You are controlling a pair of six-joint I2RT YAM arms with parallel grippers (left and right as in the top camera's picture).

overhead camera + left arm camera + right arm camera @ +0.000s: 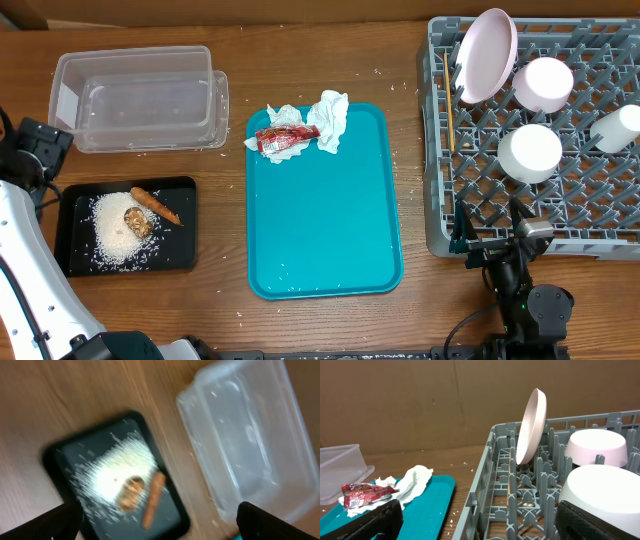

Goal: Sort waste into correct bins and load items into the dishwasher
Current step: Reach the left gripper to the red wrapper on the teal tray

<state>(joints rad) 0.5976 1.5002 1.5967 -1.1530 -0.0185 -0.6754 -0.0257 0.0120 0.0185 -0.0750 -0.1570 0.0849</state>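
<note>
Rice (112, 228), a brown lump (138, 221) and a carrot piece (156, 205) lie in the black tray (72, 205). The clear tub (140, 98) behind it holds nothing. Crumpled napkins (330, 118) and a red wrapper (285, 138) sit at the far end of the teal tray (325, 220). The grey rack (435, 150) holds an upright plate (488, 55), two bowls (543, 83) (529, 151), a cup (615, 128) and a chopstick (447, 115). My left gripper (160, 530) hangs open above the black tray (55, 460). My right gripper (485, 525) stands open at the rack's near left corner (492, 485).
Loose rice grains dot the wooden table around the teal tray and the tub. A brown cardboard wall (420, 400) stands behind the table. The left arm (25, 260) runs along the table's left edge.
</note>
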